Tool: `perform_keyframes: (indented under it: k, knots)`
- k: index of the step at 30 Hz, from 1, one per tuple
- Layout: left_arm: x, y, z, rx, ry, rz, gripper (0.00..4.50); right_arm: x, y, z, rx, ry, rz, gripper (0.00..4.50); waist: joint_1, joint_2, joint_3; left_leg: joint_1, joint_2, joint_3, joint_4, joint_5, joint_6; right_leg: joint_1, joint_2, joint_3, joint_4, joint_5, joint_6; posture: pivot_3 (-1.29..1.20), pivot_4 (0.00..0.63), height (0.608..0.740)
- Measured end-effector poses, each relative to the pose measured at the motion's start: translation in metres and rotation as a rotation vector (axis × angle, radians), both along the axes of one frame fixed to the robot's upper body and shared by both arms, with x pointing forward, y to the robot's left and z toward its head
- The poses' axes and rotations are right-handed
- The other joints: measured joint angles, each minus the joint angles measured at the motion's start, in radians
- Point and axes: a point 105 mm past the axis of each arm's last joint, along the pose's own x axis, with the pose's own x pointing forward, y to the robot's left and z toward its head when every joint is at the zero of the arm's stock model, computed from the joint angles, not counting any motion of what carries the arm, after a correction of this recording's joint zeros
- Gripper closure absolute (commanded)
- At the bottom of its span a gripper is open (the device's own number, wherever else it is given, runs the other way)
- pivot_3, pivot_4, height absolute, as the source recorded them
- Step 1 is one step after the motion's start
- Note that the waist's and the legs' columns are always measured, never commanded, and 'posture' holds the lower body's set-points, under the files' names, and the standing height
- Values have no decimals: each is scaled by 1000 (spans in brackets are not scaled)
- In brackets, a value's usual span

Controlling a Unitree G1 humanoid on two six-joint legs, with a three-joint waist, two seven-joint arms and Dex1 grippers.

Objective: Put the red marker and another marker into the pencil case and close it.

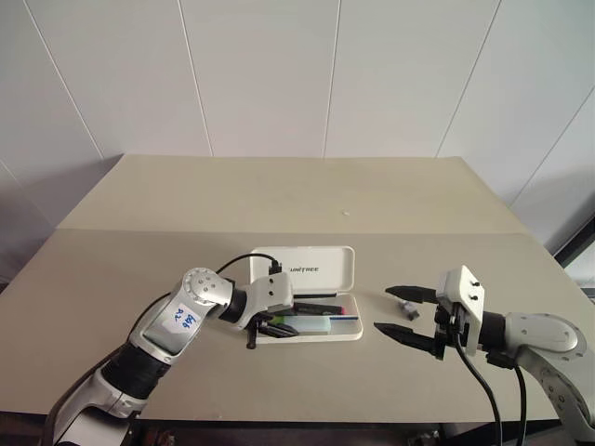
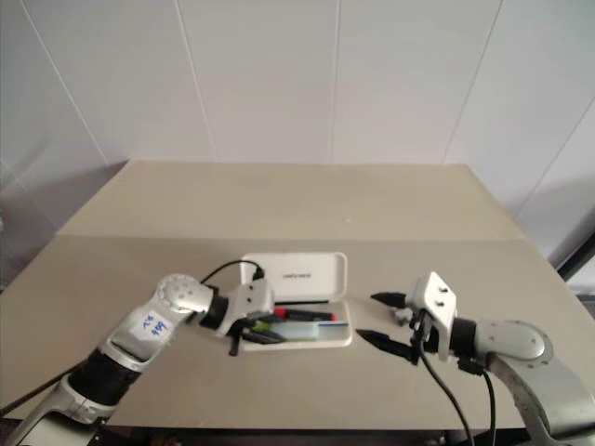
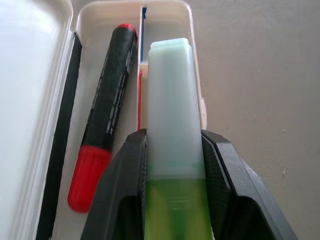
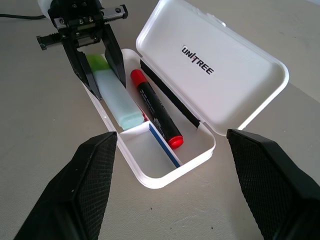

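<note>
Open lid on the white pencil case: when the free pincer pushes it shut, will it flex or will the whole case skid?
The lid looks like rigid moulded plastic on a long hinge, so it should probably swing as one piece. The pencil case seems light and sits on a smooth table, so it may skid unless pushed downward. The left pincer, shut on the green marker, blocks closing.

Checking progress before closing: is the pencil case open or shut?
Open: the pencil case lid stands raised, with the red marker lying in its tray.

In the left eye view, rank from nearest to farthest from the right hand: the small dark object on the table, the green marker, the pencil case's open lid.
From the right hand:
1. Small dark object, on the table between its fingers.
2. Thick light-green marker, in the tray's near compartment, gripped by the left hand.
3. White plastic pencil case's open lid, beyond the tray.
</note>
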Motion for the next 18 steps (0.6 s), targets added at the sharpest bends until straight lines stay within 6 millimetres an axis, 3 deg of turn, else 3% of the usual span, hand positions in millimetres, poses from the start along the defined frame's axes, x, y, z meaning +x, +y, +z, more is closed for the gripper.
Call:
perform_keyframes:
  k: [12,18]
  knots:
    - [-7,5,2,0,0,20,3385,1,0,1,0,-5,1,0,1,0,0,0,0,0,0,0,0,0,0,0,0,0,0,0,150,740]
    - [-7,5,1,0,3,20,1439,1,0,2,-1,-8,2,0,1,0,0,0,0,0,0,0,0,0,0,0,0,0,0,0,150,740]
